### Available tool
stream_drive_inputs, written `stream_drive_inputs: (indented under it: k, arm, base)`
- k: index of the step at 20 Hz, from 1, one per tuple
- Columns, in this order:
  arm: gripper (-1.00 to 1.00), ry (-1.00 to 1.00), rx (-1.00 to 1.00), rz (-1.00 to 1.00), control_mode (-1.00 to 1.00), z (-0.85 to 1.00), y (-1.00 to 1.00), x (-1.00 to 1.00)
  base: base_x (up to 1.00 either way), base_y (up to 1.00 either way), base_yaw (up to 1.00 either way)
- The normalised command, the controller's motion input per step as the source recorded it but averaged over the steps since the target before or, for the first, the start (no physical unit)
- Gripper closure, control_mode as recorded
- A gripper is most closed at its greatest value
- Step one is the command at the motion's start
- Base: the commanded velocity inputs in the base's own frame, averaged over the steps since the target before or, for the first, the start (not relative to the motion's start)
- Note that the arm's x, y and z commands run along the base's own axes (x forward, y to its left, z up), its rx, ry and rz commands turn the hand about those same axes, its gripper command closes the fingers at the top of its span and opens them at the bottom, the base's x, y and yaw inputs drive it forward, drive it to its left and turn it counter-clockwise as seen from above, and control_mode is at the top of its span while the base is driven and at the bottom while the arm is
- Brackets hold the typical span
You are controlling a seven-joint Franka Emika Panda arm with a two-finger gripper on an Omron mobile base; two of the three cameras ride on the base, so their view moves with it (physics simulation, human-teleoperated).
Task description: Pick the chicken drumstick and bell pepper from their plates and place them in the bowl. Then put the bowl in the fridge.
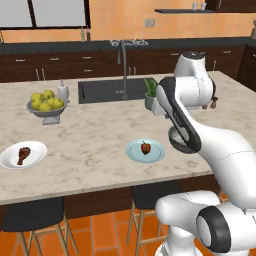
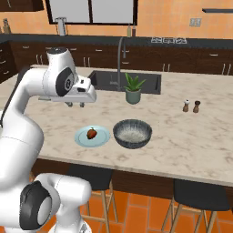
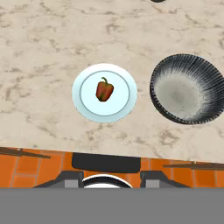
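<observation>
Fruit bowl [image 1: 46, 107] by soap bottle [image 1: 63, 91]; potted plant [image 2: 133, 88] near sink [image 2: 125, 82]; shakers [image 2: 191, 106].

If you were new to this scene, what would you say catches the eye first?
The big white arm rising over the marble island, its end effector hanging high above the pale blue plate with the red pepper. Beside that plate sits the empty bowl; the drumstick lies on a white plate far left.
</observation>
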Motion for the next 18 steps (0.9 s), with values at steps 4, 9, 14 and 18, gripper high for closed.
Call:
stream_drive_inputs:
  k: [4,9,14,18]
  arm:
    - [-1.0,0.02,0.0,0.0,-1.0,-0.05,0.0,-0.44]
    - [-1.0,0.17,0.01,-0.04,-1.0,-0.69,0.12,-0.02]
    - [-1.0,0.06,0.01,-0.03,-1.0,-0.6,0.0,0.55]
    - [-1.0,0.01,0.0,-0.12,-1.0,-0.33,0.0,0.56]
  base:
    - [0.0,0.0,0.0]
    - [0.0,0.0,0.0]
    - [0.0,0.0,0.0]
    - [0.0,0.0,0.0]
